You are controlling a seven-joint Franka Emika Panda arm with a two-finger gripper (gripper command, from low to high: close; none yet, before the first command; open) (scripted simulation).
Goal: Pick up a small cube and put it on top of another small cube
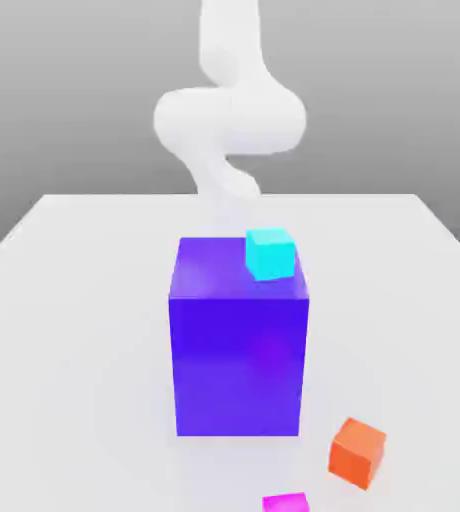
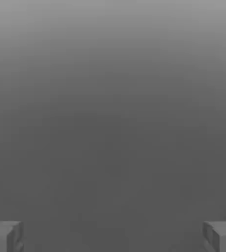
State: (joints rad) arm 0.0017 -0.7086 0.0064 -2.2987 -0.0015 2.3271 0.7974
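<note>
Magenta cube [image 1: 285, 502] cut off at bottom edge; cyan cube [image 1: 270, 253] tops purple block [image 1: 239, 340]; hand [image 2: 113, 236] spread apart.

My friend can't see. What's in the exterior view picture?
A small cyan cube sits at the back right corner atop a big purple block on a white table. A white robot arm rises behind; an orange cube lies in front.

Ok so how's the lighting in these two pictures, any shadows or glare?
Exterior view: soft even light, no hard shadows, a faint sheen on the white table under the purple block. Hand view: a smooth grey gradient, darker lower down, no glare, fingertips wide apart.
</note>
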